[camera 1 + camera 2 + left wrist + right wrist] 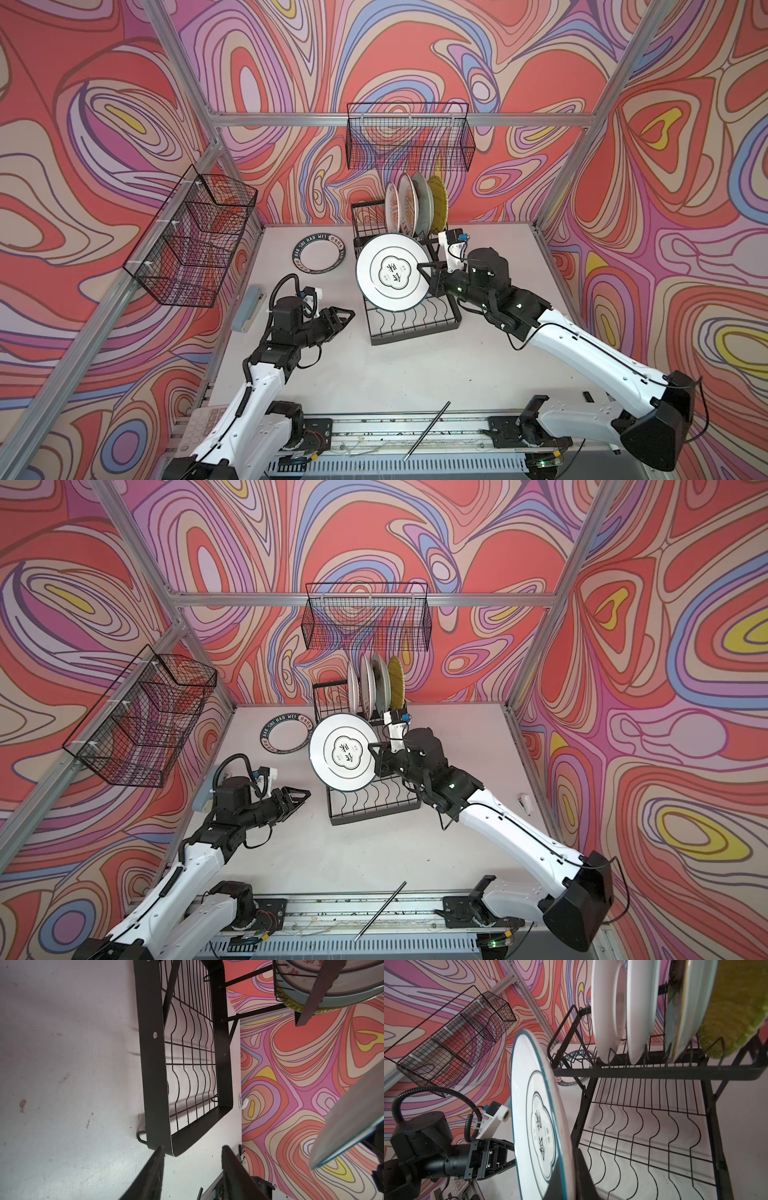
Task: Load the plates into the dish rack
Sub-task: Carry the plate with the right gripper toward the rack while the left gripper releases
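Plate five is in the air! On its rim the right fingers (426, 266) are clamped, holding the ringed plate (390, 272) tilted at centre frame in both top views, over the lower tray of the rack (415, 337). Four plates (415, 208) stand in the upper slots, just above centre. The left fingers (153, 1169) hang released and empty by the rack's near corner. Next, I'd say: turn it on edge and steer it into a free slot without knocking its neighbours. The lettered plate (319, 256) waits flat on the bench (415, 374), left of the rack.
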### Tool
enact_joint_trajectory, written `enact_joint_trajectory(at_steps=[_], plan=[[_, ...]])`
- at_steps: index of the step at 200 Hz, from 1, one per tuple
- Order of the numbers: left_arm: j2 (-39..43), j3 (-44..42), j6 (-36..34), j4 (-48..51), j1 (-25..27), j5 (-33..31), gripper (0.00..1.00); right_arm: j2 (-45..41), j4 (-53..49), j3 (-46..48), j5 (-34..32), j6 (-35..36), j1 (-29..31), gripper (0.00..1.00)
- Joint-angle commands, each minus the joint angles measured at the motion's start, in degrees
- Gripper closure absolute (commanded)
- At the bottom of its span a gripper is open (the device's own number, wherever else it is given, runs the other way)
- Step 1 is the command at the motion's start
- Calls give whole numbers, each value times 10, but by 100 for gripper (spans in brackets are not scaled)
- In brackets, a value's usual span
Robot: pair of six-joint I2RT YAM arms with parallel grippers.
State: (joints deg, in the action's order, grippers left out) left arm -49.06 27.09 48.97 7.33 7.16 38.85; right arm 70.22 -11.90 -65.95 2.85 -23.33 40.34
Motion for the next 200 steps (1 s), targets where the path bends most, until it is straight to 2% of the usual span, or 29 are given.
enact_joint_trajectory(at_steps=[1,28,68,107,200], plan=[[16,56,-26,50,5,-8,53,5,6,-51,-24,31,4,100],[39,122,-70,155,13,-40,53,29,3,-100,-45,56,15,100],[68,186,-104,243,22,-81,53,76,1,-187,-144,106,56,100],[93,201,-109,260,24,-90,53,123,16,-262,-265,151,98,100],[91,184,-114,262,24,-84,54,218,76,-347,-427,191,108,100]])
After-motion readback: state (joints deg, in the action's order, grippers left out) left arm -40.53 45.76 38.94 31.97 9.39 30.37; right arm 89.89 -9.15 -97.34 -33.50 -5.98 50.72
